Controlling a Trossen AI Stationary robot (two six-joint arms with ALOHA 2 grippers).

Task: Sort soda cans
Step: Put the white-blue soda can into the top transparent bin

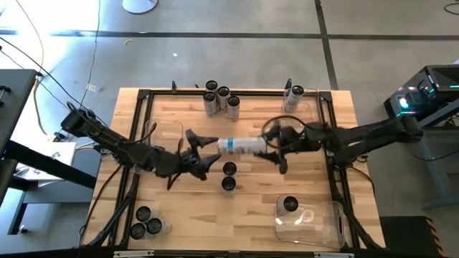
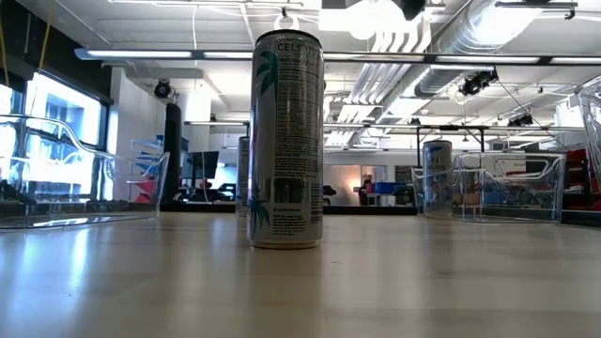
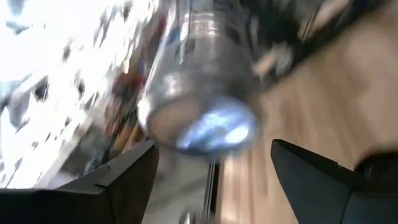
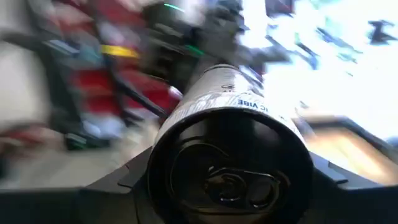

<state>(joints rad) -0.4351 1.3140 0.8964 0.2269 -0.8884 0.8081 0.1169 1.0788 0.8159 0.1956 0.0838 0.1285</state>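
A white and silver soda can (image 1: 240, 145) hangs on its side above the table's middle, between my two grippers. My right gripper (image 1: 267, 148) is shut on its top end (image 4: 230, 171). My left gripper (image 1: 206, 149) is open and faces the can's bottom (image 3: 202, 121) from the table's left. Its two fingers (image 3: 124, 180) stand apart on either side, just short of the can. Two more cans (image 1: 229, 176) stand upright on the wood under the held one. The nearer of them fills the low view (image 2: 286, 141). My right gripper pinches the can's top end (image 4: 186, 118) between its two fingers (image 4: 134, 177), one on each side of the wall. The fingers come level from the table's right and lie along the can. The can is lifted clear and lies level, its bottom toward the table's left.
Several cans (image 1: 219, 99) stand at the far edge. One can (image 1: 295, 93) is in a clear bin at the far right, three (image 1: 147, 223) at the near left, and one (image 1: 289, 205) in the near right bin (image 1: 323, 226). A black frame (image 1: 143, 93) rims the table.
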